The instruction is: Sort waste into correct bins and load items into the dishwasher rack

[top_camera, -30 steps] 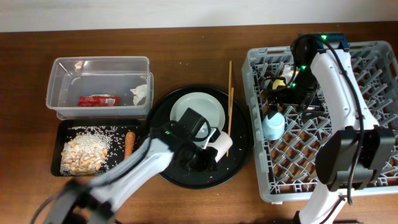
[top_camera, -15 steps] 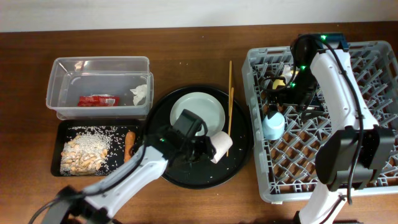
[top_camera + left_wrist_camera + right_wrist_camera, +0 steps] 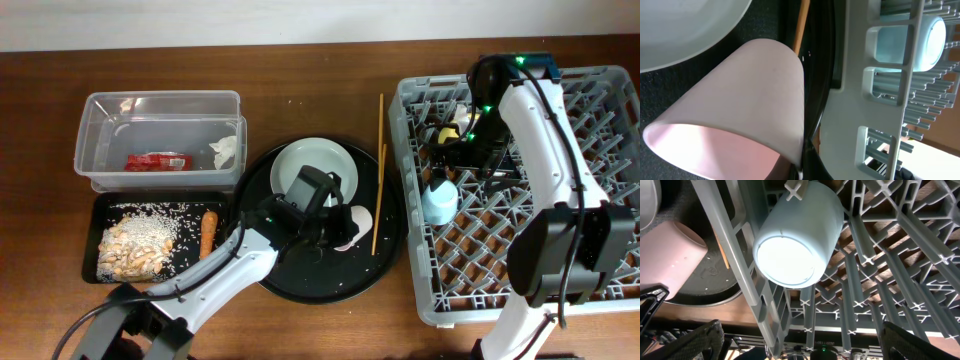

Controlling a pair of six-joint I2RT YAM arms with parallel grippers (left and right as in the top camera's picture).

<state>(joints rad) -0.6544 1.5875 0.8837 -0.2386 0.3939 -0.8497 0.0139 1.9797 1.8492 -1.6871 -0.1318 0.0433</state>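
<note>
Overhead, the left gripper (image 3: 322,232) is closed at the pale pink cup (image 3: 353,226) — grip unclear — while the right gripper (image 3: 465,152) hangs wide open by the light blue cup (image 3: 440,202).

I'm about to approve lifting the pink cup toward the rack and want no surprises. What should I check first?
1. Pink cup position: ok. It lies on its side on the round black tray, beside the plate.
2. Left end effector grip: cannot tell. It is shut by the cup's mouth, but no view shows fingers pinching the wall.
3. Path to the dishwasher rack: not ok. The chopsticks lie along the tray's right side, between cup and rack.
4. Right end effector: ok. It is open, holds nothing and hangs over the rack by the light blue cup.
5. Free rack space: ok. Bare pegs cover most of the rack.
</note>
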